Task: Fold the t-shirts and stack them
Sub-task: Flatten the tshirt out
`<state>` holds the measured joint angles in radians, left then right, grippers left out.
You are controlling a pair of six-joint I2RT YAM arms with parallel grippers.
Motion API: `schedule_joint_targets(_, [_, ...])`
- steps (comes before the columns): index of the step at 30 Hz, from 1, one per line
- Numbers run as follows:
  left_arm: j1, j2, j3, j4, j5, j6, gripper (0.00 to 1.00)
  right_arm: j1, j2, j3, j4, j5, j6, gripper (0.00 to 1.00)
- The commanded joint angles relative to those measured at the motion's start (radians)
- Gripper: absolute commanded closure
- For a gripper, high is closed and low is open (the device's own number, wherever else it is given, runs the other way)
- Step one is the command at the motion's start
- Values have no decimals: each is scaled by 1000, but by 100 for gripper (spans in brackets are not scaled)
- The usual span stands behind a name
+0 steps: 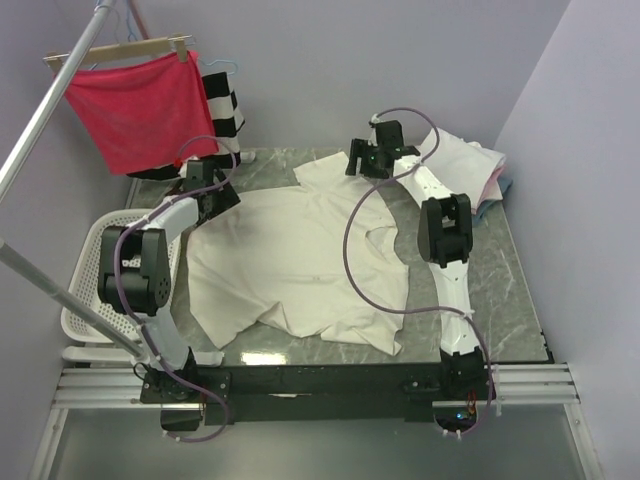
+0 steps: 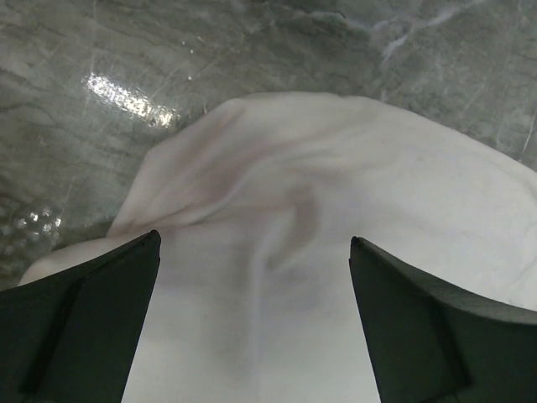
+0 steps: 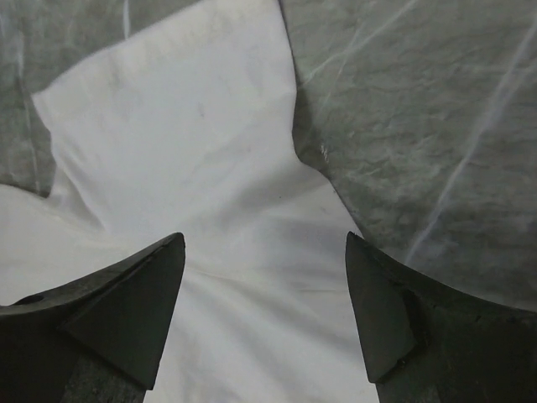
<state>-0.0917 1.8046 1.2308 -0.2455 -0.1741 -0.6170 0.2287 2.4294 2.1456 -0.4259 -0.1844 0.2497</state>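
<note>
One marble table (image 1: 510,280) carries a cream t-shirt (image 1: 300,260) spread flat at its centre, folded t-shirts (image 1: 480,165) stacked at the far right corner; we see the left gripper (image 2: 252,277) and right gripper (image 3: 264,277) (both wide open, empty) over the spread shirt.

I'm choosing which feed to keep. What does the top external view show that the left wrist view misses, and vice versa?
Only the top external view: the pile of folded t-shirts at far right, the hung red cloth, the white basket and the right tool. Only the left wrist view: close-up creases beneath the open left tool. Both: the spread cream t-shirt on the marble table.
</note>
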Motion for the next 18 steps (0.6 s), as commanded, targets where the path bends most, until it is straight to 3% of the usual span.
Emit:
schedule_joint_targets(1, [33,9,-19,71,8,13,1,-18,77,134,-77,-89,-61,15])
schedule_joint_targets(14, [90,98,10,54,88,31,1,-54,238,410,-197,-127,-6,2])
schedule_joint_targets(17, [90,114,25,38,111,22,0,-55,220,383,-214,-136,14,4])
schedule_joint_targets(18, [90,99,15,43,117,19,1,-54,159,270,-170,-145,17,7])
